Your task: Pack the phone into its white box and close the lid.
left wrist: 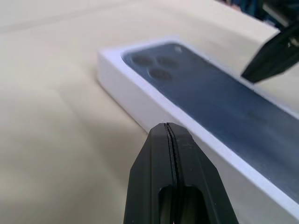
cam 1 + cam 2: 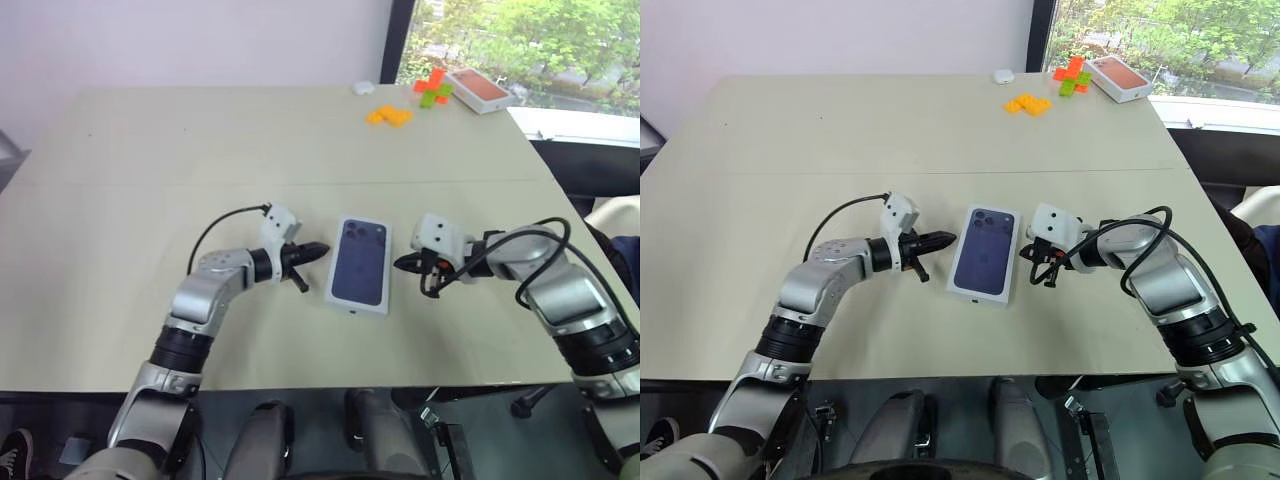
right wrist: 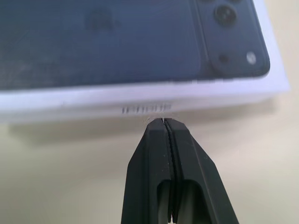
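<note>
Lid [image 2: 360, 265] looks seated on the white box, both hands, left [image 2: 318, 250] and right [image 2: 402, 264], clenched empty beside it; next, move in against its sides.

2 head views look down; 2 wrist views closely flank the white box [image 2: 360, 265].

Left hand [image 2: 318, 249], right hand [image 2: 400, 264] closed

beige table [image 2: 150, 200], orange-topped box [image 2: 480, 90], toy blocks [image 2: 390, 115]
</note>
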Robot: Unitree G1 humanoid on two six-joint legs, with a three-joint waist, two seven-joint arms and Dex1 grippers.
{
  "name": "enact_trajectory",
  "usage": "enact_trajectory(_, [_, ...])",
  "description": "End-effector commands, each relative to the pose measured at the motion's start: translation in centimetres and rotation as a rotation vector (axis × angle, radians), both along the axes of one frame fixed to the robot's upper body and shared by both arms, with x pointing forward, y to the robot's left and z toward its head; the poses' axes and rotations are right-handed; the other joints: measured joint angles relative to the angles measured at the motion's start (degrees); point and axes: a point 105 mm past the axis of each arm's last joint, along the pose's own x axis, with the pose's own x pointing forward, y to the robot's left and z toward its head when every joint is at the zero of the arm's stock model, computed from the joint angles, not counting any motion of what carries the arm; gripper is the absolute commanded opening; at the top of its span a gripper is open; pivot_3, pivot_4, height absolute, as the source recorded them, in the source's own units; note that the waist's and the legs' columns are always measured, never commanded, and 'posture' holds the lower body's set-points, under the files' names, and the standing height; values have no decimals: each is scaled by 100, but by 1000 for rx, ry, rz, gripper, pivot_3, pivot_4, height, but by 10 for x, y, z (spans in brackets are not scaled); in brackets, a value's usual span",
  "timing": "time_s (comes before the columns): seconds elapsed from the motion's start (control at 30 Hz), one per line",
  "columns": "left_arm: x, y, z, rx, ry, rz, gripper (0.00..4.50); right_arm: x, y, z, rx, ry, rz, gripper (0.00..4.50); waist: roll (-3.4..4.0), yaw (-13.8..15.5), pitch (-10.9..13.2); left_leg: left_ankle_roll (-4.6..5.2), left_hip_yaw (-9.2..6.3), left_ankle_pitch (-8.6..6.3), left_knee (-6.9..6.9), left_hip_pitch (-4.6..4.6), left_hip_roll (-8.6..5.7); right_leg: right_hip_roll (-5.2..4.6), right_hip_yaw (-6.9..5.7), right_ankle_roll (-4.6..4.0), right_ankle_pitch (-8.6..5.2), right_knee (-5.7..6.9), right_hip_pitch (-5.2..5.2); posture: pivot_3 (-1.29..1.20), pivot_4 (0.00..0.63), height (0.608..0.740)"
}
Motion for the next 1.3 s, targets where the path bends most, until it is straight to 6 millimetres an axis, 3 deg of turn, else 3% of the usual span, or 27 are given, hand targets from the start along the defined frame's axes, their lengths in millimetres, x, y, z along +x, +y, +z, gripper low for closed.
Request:
enact_trajectory(0.03, [2,11,15,-17,-55,8,0,-3,0,14,2,-37,29,30,0,-10,0,0,0,0,0,0,0,0,0,0,0,0,0,0,150,740])
enact_trajectory(0.23, [14,13,32,-63,-109,38,0,15,-5,36,53,-122,-25,30,0,-1,0,0,2,0,1,2,-1,-1,1,0,0,1,1,0,150,740])
enact_trajectory(0.43, [39,-18,41,-76,-217,81,0,48,4,53,129,-267,-123,30,-1,30,0,-1,1,0,4,0,-3,-1,-1,-1,3,-1,3,0,150,740])
enact_trajectory(0.63, [45,-46,34,-15,-272,52,0,54,17,43,137,-274,-127,30,-1,10,-1,-1,6,0,3,-5,-10,-8,1,5,8,0,-2,0,150,740])
enact_trajectory(0.77, [29,-60,5,75,-222,-52,0,42,22,9,59,-189,-96,30,-1,0,-1,-1,5,0,4,0,-10,-6,1,9,12,0,3,0,150,740])
enact_trajectory(0.83, [21,-59,-6,111,-202,-92,0,31,26,1,55,-145,-62,30,5,-2,-5,0,5,0,3,2,-9,-3,1,9,12,0,5,0,150,740])
enact_trajectory(0.97, [2,-48,-25,184,-133,-182,0,10,29,-2,66,-70,4,30,5,-20,-8,2,3,-1,0,33,-2,4,2,9,11,-2,34,0,150,740])
enact_trajectory(1.07, [-7,-40,-28,200,-112,-215,0,-5,32,-3,72,-21,68,30,6,-23,-9,15,-1,-10,-12,101,7,13,0,11,4,-19,104,0,150,740])
enact_trajectory(1.3, [-34,-7,-31,232,-30,-280,0,-33,38,1,130,78,156,30,7,-32,-10,16,-4,-11,-12,98,10,13,1,16,1,-15,99,0,150,740])
